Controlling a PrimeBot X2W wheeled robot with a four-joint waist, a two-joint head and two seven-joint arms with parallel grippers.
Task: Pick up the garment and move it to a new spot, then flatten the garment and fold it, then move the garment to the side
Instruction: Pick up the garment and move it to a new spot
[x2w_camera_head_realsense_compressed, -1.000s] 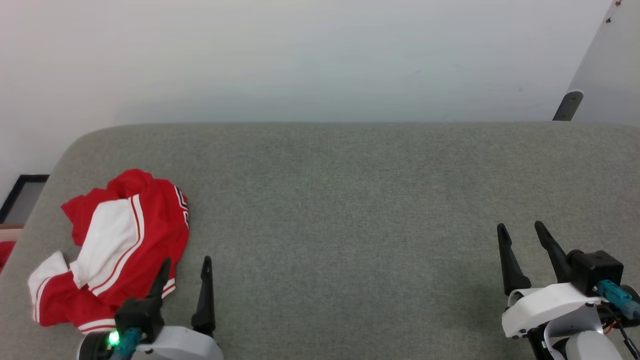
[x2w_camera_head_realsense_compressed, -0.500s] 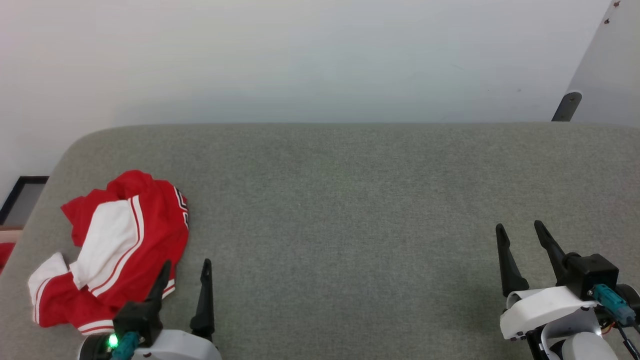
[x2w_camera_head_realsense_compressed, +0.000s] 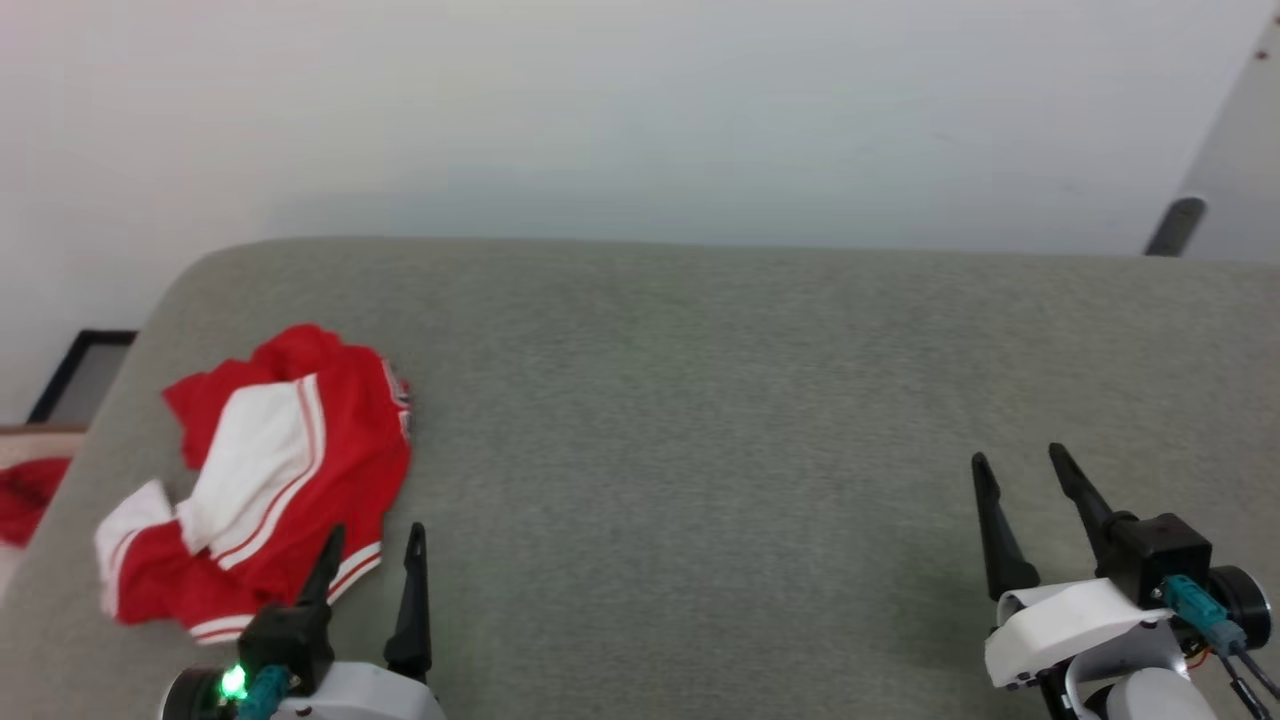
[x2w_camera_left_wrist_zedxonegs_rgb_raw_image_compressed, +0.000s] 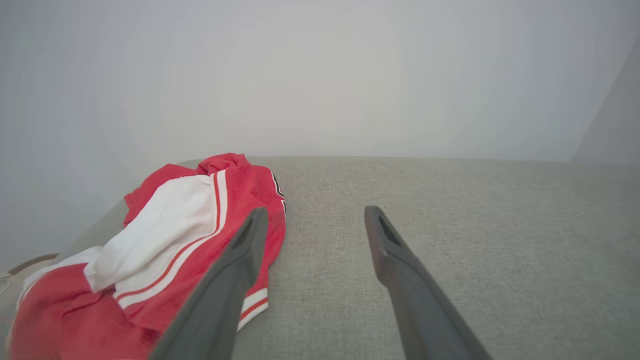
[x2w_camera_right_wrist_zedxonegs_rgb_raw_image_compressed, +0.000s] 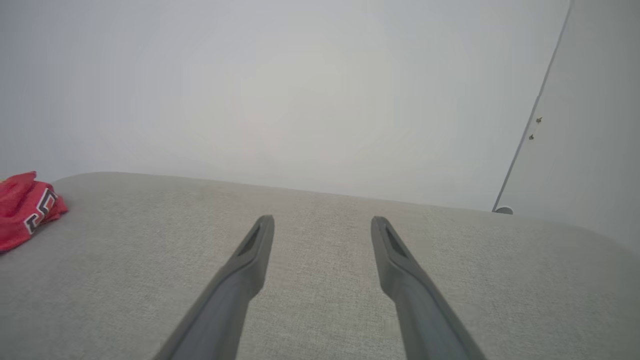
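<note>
Left claw (x2w_camera_head_realsense_compressed: 375, 530) stands wide apart and empty, one finger overlapping the hem of the garment (x2w_camera_head_realsense_compressed: 290, 470); whether they touch cannot be told. Right claw (x2w_camera_head_realsense_compressed: 1018, 456) is equally apart and empty, over the bare grey tabletop (x2w_camera_head_realsense_compressed: 700, 400). The garment lies crumpled at the tabletop's left end as before; only the head camera has shifted. A red cloth (x2w_camera_head_realsense_compressed: 25, 495) is cut off at the left edge.

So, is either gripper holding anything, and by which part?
Nothing held: left gripper open by the garment edge, right gripper open, far from it.
</note>
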